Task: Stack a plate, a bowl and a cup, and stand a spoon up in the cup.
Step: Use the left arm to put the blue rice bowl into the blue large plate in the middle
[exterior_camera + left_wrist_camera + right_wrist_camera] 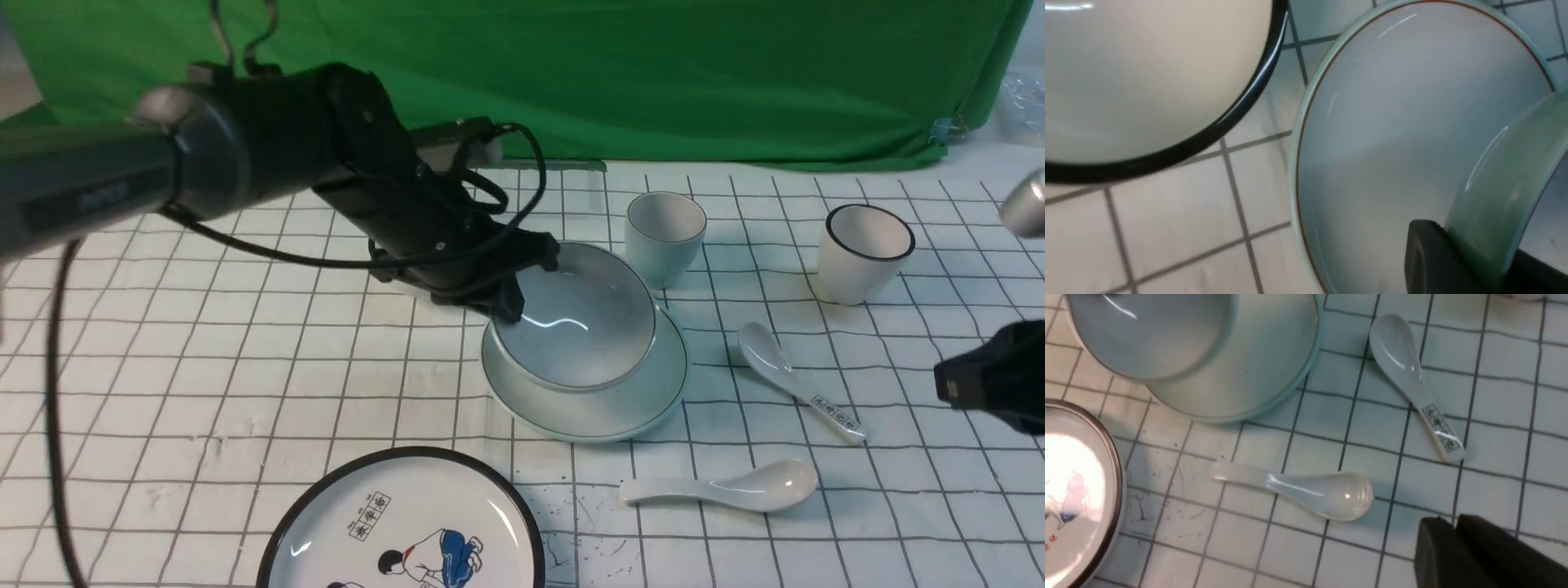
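The bowl (575, 322) hangs tilted over the plate (571, 423), its mouth turned toward the robot and its low edge down near the plate's middle; whether it already touches there I cannot tell. The left end effector (510, 298) pinches the bowl's raised far-left rim, and the left wrist view shows the bowl's wall caught between two dark fingers (1425, 253) with the plate spread out beneath. So the step in hand looks like setting the bowl onto the plate, the first joint of the stack, and it is not yet finished while the bowl leans. The next move, as I judge it, calls for levelling the bowl and lowering it so its foot sits centred in the plate, then letting go without dragging the rim sideways. The cup (664, 235) stands upright just behind the plate on the right, close enough that a wide swing could nudge it. The spoon (735, 486) lies flat on the surface (204, 367) in front of the plate, handle pointing left. The right end effector (1452, 524) hovers near that spoon with its fingers pressed together, holding nothing. A printed spoon (796, 380), a black-rimmed cup (867, 249) and a black-rimmed plate (408, 523) lie around and should be left alone.
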Available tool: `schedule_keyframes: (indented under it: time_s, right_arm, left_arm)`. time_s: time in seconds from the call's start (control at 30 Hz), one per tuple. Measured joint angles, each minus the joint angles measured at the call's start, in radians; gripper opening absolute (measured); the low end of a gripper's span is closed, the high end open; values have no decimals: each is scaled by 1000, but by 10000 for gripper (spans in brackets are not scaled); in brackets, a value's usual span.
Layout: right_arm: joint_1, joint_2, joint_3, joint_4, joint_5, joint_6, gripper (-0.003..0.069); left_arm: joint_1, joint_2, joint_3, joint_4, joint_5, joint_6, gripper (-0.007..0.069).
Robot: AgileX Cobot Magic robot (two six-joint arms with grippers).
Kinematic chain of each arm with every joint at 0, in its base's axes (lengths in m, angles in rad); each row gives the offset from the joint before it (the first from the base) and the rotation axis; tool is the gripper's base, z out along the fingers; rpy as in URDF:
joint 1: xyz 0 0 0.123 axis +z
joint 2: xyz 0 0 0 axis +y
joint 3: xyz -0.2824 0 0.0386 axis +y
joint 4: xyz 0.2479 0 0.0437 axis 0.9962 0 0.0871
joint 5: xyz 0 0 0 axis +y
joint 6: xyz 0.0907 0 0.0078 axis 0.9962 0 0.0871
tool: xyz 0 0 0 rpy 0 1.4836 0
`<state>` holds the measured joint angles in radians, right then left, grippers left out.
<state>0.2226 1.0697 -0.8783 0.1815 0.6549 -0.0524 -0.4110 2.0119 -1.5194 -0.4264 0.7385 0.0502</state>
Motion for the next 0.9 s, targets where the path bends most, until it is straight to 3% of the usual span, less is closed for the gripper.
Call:
schedule_keyframes:
  time_s: [0.37,0.5,0.63,0.8,0.9]
  right_arm:
    - [0,313,-350,0,84,-38,113]
    - [0,447,-496,0,86,-39,215]
    - [0,645,-699,0,85,-40,372]
    - [0,833,-860,1,84,-34,430]
    - [0,957,-949,5,85,-19,434]
  left_arm:
    - [-2,128,-90,-27,6,-13,54]
    - [-2,128,-91,-31,5,-12,99]
    - [-2,127,-99,-31,2,-12,233]
    - [1,100,-130,-19,82,-12,347]
    - [1,48,-163,59,157,-28,354]
